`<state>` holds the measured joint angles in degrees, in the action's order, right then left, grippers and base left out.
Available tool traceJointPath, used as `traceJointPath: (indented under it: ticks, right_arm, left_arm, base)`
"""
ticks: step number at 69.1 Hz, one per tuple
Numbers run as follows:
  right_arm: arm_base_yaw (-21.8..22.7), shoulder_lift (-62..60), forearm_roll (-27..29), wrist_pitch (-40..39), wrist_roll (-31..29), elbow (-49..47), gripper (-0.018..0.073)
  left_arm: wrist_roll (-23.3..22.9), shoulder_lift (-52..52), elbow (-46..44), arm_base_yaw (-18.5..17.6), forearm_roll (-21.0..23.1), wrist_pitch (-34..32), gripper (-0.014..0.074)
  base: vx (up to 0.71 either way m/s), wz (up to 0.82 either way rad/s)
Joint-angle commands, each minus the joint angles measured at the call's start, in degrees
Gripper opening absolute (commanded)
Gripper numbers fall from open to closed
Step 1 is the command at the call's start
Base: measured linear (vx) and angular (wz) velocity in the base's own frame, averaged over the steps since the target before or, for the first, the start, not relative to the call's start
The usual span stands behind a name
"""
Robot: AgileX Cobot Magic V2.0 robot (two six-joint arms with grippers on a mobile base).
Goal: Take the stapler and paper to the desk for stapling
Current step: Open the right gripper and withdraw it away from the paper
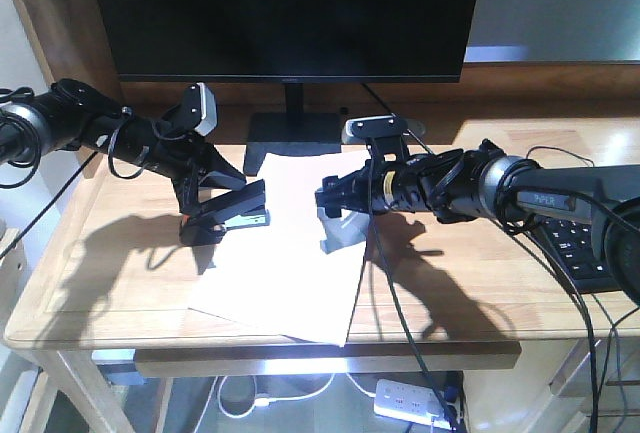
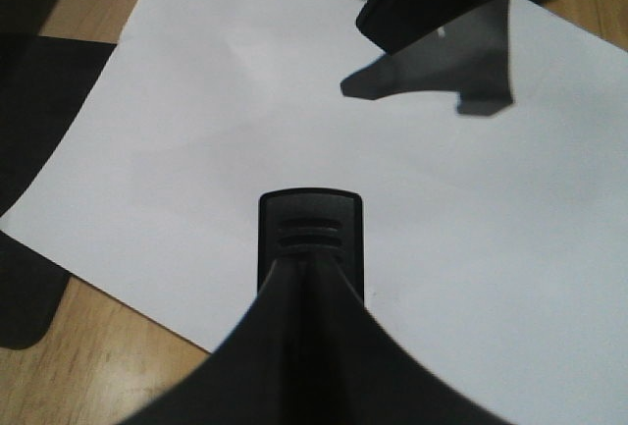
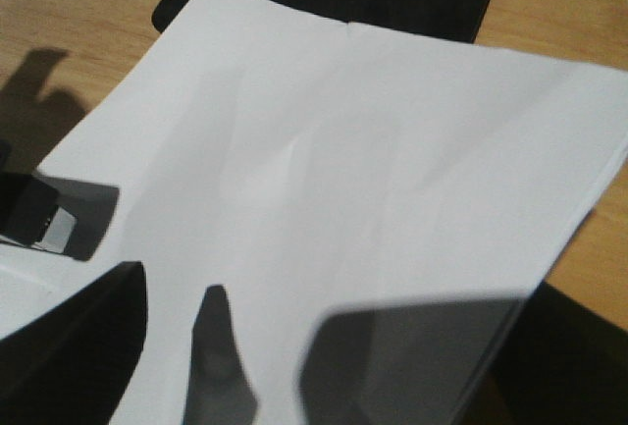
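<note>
The left gripper is clamped on the black stapler, holding it over the left edge of the white paper. The paper lies on the desk beneath it. Opposite, the right gripper hovers over the same paper; its jaws are wide open.
</note>
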<state>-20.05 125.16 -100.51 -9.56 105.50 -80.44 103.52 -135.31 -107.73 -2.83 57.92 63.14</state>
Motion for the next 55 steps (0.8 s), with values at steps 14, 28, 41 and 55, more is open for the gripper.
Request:
traceJointPath:
  ticks: [14,28,41,55]
  right_arm:
    - [0.11,-4.81,-2.42,6.31,-0.52,-1.68,0.0640]
    - [0.11,-5.87,-2.53,9.95,-1.14,-1.68,0.0587]
    - [0.11,-7.68,-2.53,11.72,-1.14,-1.68,0.0571]
    - [0.23,-15.41,-2.64,12.80,-1.53,1.88,0.0571]
  left_arm:
    - [-0.55,3.73,-1.52,-0.20,3.64,0.87,-0.0006]
    - [-0.55,3.73,-1.52,-0.20,3.64,0.87,-0.0006]
    - [-0.55,3.73,-1.52,-0.20,3.64,0.87,-0.0006]
    - [-0.55,3.73,-1.52,-0.20,3.64,0.87,-0.0006]
  base:
    - [0.00,0.00]
    - [0.00,0.00]
    - [0.00,0.00]
    - [0.00,0.00]
